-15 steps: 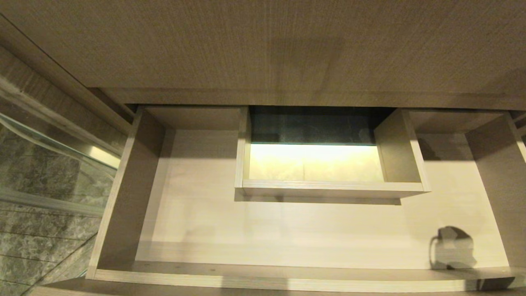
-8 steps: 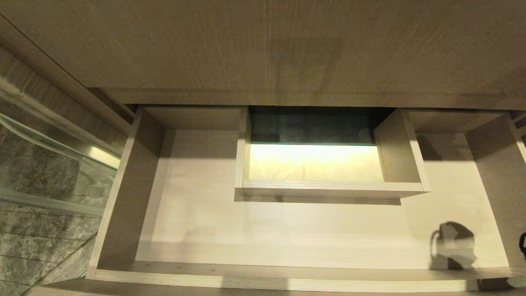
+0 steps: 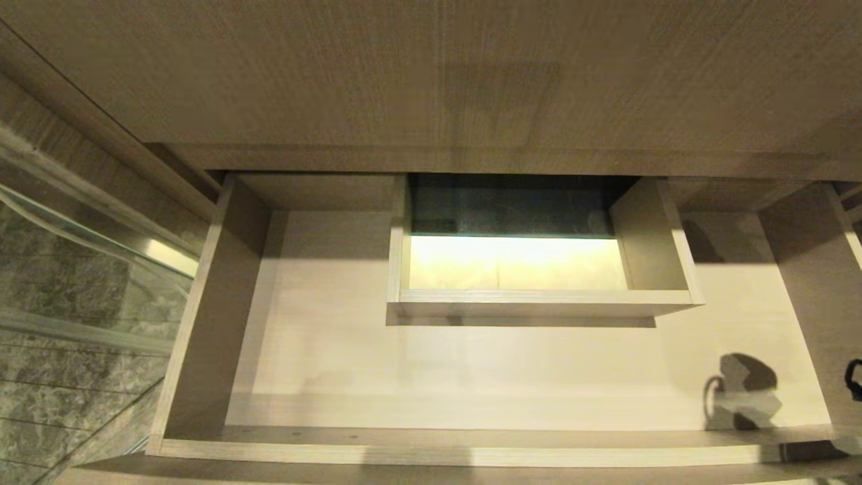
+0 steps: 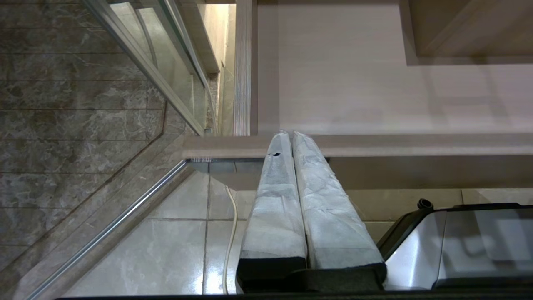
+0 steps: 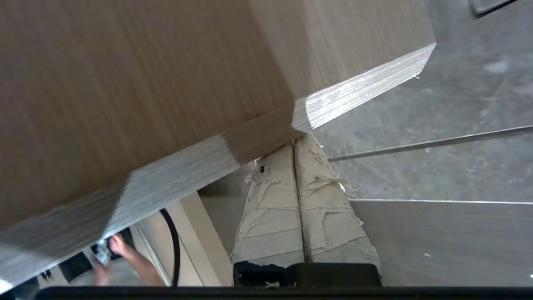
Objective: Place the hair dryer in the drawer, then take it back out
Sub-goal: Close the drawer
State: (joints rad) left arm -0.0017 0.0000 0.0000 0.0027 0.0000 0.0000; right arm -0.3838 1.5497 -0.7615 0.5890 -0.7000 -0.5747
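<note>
Drawer stands open, floor bare; right claw closed by its corner edge; left claw closed.

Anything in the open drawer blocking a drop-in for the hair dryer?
Nothing visible: the drawer is open, its floor bare around the boxed cut-out at back centre. Hair dryer in no view. Right gripper, shut, sits at a wood panel's corner; left gripper parked.
</note>
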